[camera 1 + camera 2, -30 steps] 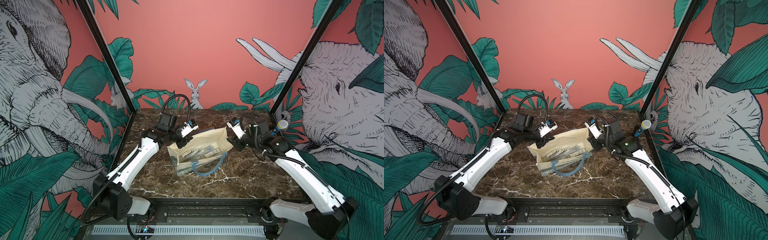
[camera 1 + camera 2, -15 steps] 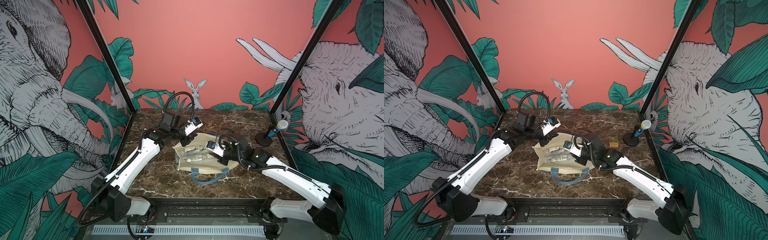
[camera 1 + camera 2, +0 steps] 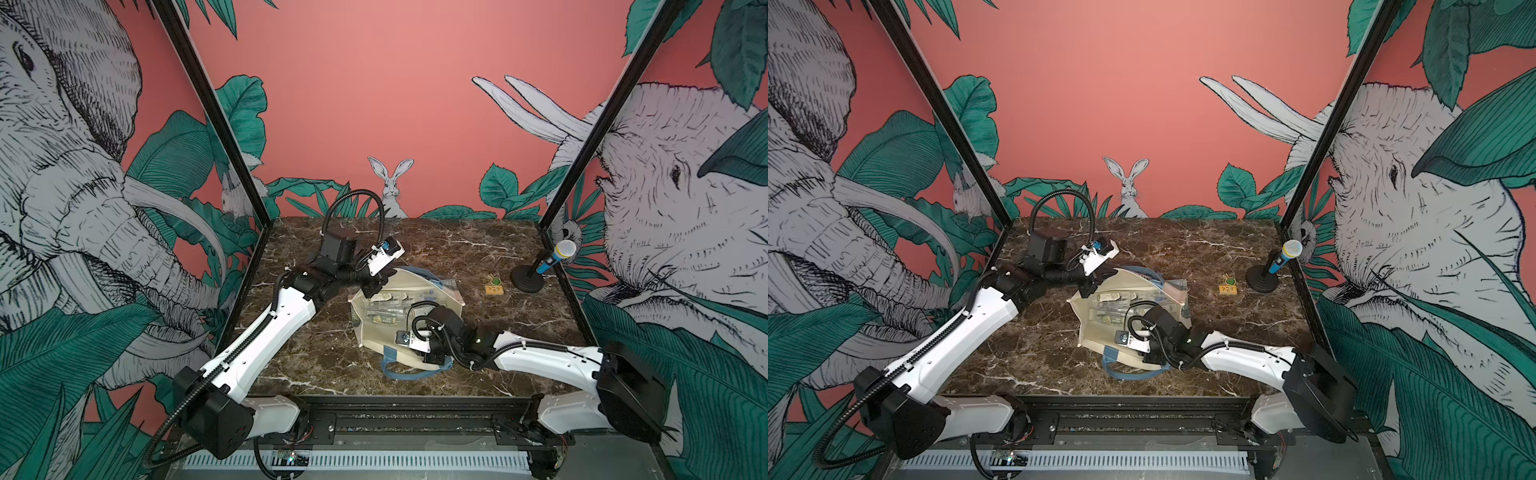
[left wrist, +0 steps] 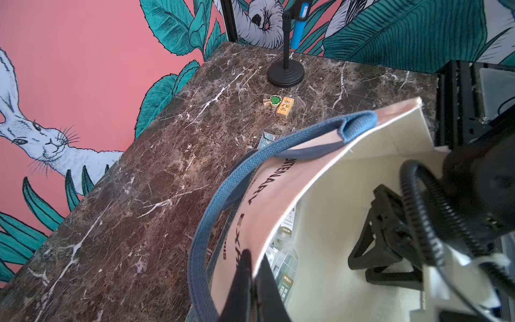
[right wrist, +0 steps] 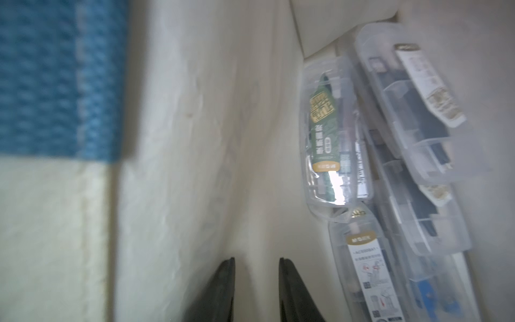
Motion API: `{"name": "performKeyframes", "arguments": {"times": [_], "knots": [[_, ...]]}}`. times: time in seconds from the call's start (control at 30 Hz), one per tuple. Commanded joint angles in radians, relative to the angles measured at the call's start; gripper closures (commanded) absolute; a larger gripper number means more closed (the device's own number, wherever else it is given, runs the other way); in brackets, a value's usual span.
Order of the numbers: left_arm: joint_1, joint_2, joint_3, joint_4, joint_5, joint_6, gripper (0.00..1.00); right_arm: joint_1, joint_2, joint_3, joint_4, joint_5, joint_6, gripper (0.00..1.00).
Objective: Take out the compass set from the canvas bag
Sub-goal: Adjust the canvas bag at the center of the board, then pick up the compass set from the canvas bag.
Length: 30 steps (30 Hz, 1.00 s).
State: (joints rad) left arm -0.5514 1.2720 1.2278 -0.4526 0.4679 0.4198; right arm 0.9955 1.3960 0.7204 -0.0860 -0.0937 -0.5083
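The cream canvas bag lies in the middle of the table with its mouth held open. My left gripper is shut on the bag's far rim, next to the dark lettering. Several clear plastic compass set cases lie stacked inside against the bag's bottom. Inside the mouth, my right gripper is open a little with nothing between its fingers. It hovers over the inner canvas wall, short of the cases. A blue handle droops at the front.
A toy microphone on a black round stand is at the right edge of the table. A small wooden block and a green tree piece lie between the stand and the bag.
My right arm has swung from the bag's far right side round to its front and into the open mouth, its jaws narrowing. The bag has turned and shifted. The left gripper kept hold of the rim.
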Motion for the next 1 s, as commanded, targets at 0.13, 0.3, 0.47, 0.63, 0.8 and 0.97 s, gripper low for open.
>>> {"name": "performKeyframes", "arguments": {"times": [0.13,0.3,0.47,0.63,0.8,0.97], "knots": [[-0.039,-0.071,-0.039,0.144,0.069,-0.055,1.0,0.011,0.007,0.077,0.051,0.046,0.012,0.66],[-0.041,-0.085,-0.065,0.17,0.072,-0.056,1.0,0.011,0.072,0.172,0.077,0.065,0.014,0.58],[-0.042,-0.097,-0.072,0.175,0.08,-0.06,1.0,0.009,0.177,0.28,0.088,0.143,0.104,0.55],[-0.043,-0.115,-0.089,0.178,0.07,-0.053,1.0,0.009,0.251,0.307,0.142,0.159,0.322,0.51],[-0.042,-0.12,-0.102,0.179,0.072,-0.05,1.0,0.004,0.286,0.334,0.084,0.15,0.46,0.51],[-0.042,-0.122,-0.111,0.182,0.072,-0.045,1.0,-0.029,0.304,0.346,0.035,0.086,0.589,0.53]]}}
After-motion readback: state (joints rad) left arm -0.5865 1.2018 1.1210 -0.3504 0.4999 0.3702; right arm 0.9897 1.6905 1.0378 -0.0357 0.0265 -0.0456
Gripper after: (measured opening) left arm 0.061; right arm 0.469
